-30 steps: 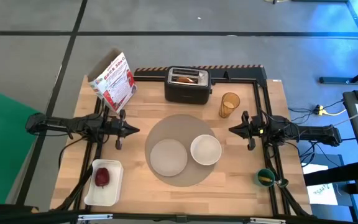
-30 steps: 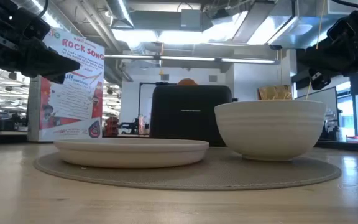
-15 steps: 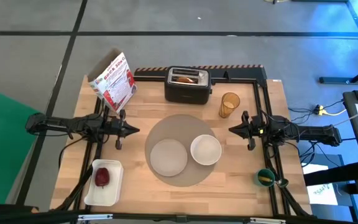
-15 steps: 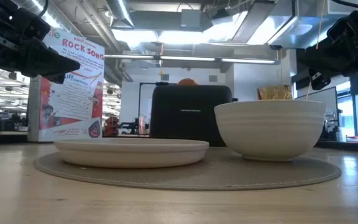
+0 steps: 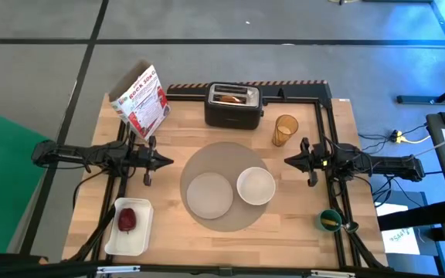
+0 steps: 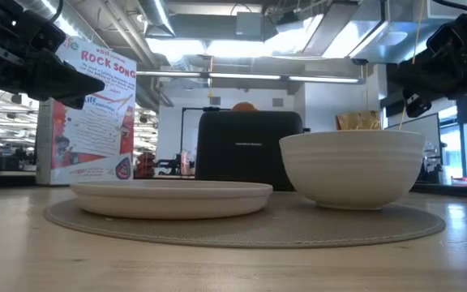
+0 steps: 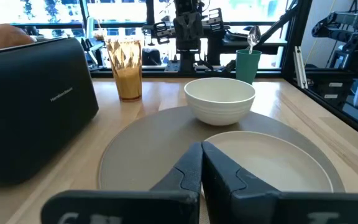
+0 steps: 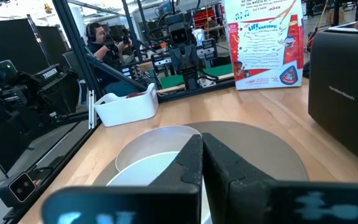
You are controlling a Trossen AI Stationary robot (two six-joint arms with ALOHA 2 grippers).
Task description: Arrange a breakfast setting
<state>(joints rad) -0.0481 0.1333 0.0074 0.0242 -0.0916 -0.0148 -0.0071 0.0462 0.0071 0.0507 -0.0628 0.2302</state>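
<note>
From above, the grey placemat (image 5: 222,185) sits mid-worktop, carrying the white plate (image 5: 209,194) and white bowl (image 5: 256,186) side by side. The red apple (image 5: 127,220) lies in a white tray (image 5: 129,228) at the worktop's near left corner. The left wrist view shows what looks like a spoon (image 7: 252,38) in the green cup (image 7: 248,65). Left gripper (image 7: 201,163) and right gripper (image 8: 202,155) hover at opposite edges, fingers pressed together, empty.
</note>
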